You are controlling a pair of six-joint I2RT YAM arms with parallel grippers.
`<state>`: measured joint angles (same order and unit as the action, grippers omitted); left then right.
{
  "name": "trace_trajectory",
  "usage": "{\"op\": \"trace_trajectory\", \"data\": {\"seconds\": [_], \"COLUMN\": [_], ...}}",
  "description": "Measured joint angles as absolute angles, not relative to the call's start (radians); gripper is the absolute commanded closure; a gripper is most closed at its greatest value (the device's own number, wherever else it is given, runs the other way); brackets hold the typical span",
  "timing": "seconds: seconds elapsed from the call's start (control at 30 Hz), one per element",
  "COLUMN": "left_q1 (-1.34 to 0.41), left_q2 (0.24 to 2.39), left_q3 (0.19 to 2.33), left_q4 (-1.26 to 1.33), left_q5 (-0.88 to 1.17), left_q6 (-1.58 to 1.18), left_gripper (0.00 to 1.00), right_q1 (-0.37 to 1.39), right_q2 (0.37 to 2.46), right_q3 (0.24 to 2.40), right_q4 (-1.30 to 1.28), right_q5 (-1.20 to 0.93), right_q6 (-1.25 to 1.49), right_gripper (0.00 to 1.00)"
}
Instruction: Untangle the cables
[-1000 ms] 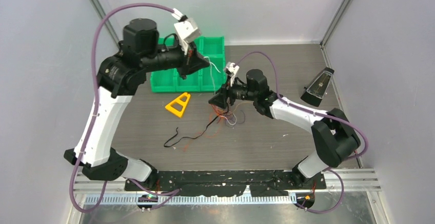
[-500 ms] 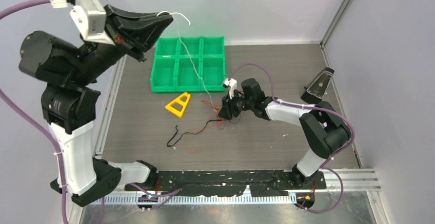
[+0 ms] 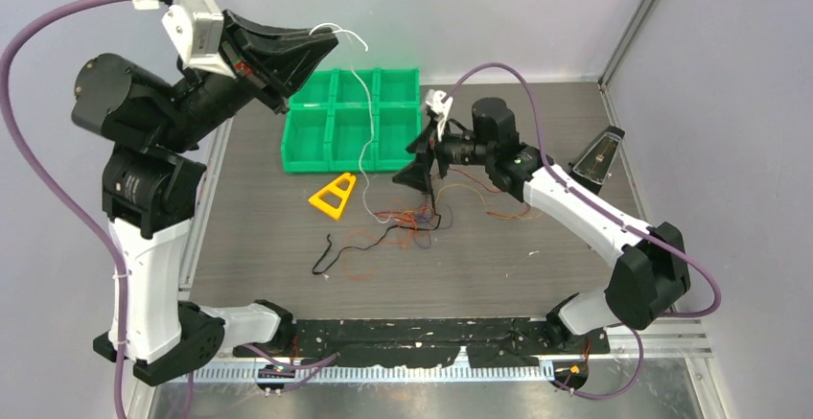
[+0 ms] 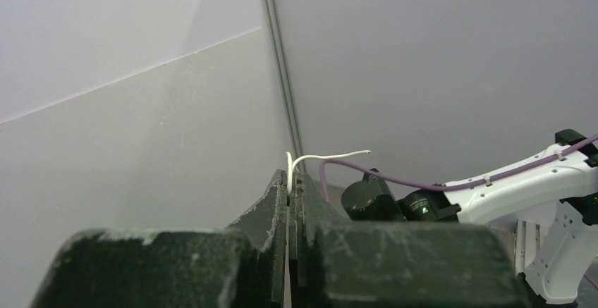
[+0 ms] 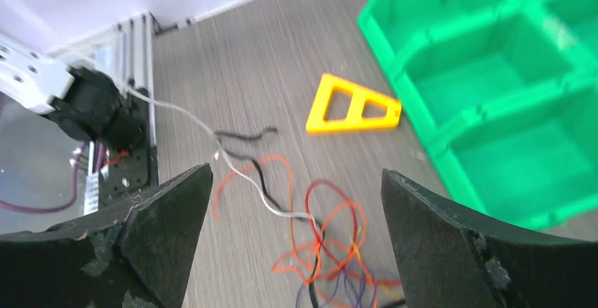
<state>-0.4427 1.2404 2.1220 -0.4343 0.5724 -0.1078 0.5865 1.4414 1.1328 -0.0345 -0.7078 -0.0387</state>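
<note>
- The green six-pocket bin (image 3: 350,120) shows only bare plastic floors. The white cable (image 3: 361,103) hangs across in front of it.
- Left gripper (image 3: 326,43) is pinched tight on that white cable's end, high up by the back wall.
- Right gripper (image 3: 419,172) gapes wide with nothing in it, above the cables (image 3: 414,218). They're a curly orange, red, purple and black clump on the wood-grain table (image 3: 537,246), near the yellow triangle (image 3: 334,195).
- Compared with half a second ago, the right gripper has come up off the clump, which looks more spread out.
</note>
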Motion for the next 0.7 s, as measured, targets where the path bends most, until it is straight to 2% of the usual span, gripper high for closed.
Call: {"op": "trace_trajectory", "data": {"seconds": [0.17, 0.37, 0.6, 0.7], "left_q1": [-0.437, -0.422, -0.403, -0.376], "left_q2": [1.278, 1.278, 1.279, 1.282], "left_q3": [2.133, 2.140, 2.144, 2.146], "left_q4": [-0.441, -0.449, -0.450, -0.450], "left_q5": [0.559, 0.507, 0.438, 0.403], "left_q6": [-0.109, -0.098, -0.092, -0.093], "left_gripper": [1.00, 1.00, 1.00, 1.00], "right_q1": [0.614, 0.643, 0.679, 0.703], "right_q2": [1.445, 1.468, 1.540, 1.578], "right_q3": [1.232, 1.208, 1.191, 1.190], "right_q4": [0.012, 0.038, 0.147, 0.199], "right_q5": [-0.784, -0.876, -0.885, -0.874], "right_q6": [0.009, 0.045, 0.093, 0.109], "right_gripper": [0.05, 0.07, 0.08, 0.14]}}
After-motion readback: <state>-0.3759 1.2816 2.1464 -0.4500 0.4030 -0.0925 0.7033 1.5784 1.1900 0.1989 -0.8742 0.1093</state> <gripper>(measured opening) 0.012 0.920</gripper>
